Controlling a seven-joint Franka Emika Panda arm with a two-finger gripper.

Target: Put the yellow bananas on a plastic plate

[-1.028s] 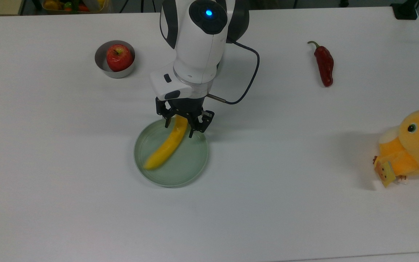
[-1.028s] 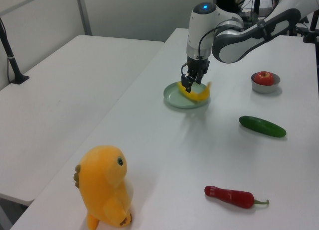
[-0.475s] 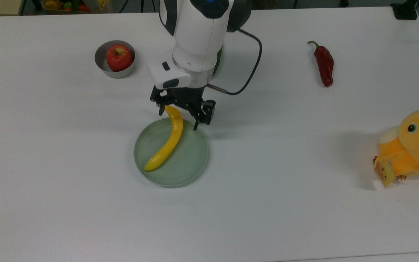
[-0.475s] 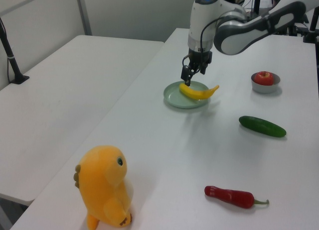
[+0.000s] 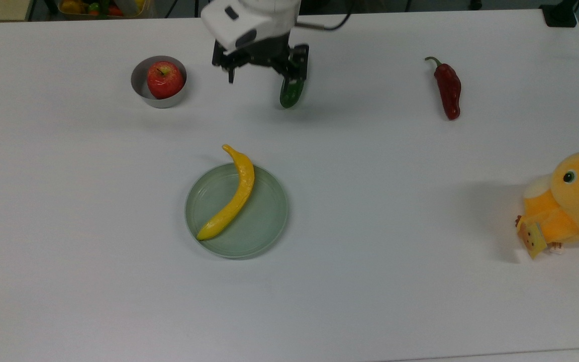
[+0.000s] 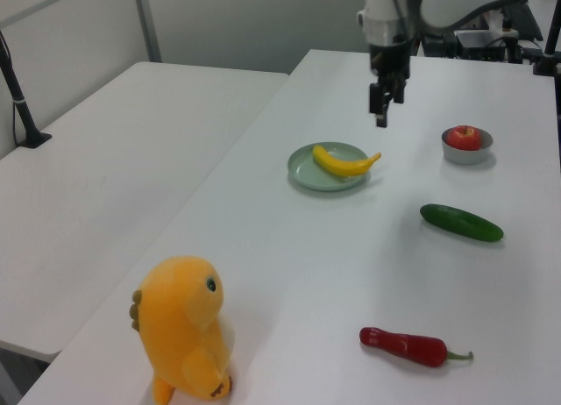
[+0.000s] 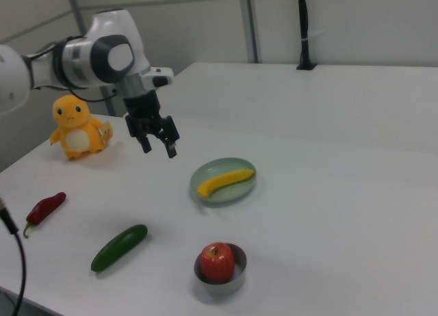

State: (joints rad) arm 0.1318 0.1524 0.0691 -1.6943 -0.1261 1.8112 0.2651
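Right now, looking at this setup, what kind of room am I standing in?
Probably a robotics lab or test room. A robot arm's gripper hangs over a plain white table laid out with practice items: a banana on a green plate, a plush duck and a red chili pepper.

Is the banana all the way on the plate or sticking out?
Sticking out: the banana lies across the plate, its stem end past the rim.

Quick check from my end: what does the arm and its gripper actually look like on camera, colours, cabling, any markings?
The arm has glossy white rounded shells with dark grey joint sections. A white wrist block with dark oval buttons sits above the gripper, which is black, with two slim black fingers. A thin black cable runs near the wrist. No lettering is readable.
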